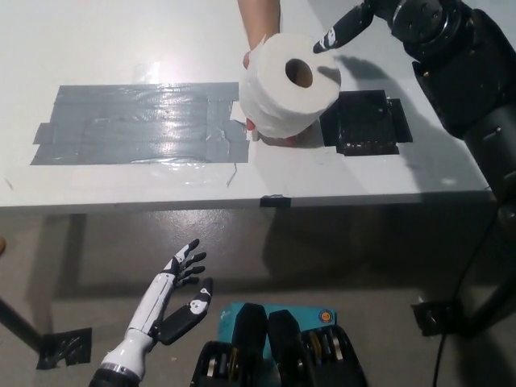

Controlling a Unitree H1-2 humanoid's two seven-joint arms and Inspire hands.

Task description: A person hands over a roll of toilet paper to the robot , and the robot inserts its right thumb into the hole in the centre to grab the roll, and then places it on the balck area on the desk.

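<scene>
roll (289, 85) held up by person's hand (260, 24), core hole facing up | right hand (348, 26) just beside its far-right rim, outside hole, holding nothing; finger spread cannot tell | left hand (179, 292) low, fingers apart, far

Roll (286, 85): above desk (121, 48), in person's hand (260, 32), between taped patch and black area.
Taped patch (137, 122): left of roll.
Black area (367, 122): right of roll.
Right hand (348, 24): behind roll, apart.
Left hand (179, 294): below desk edge, lower left.
</scene>
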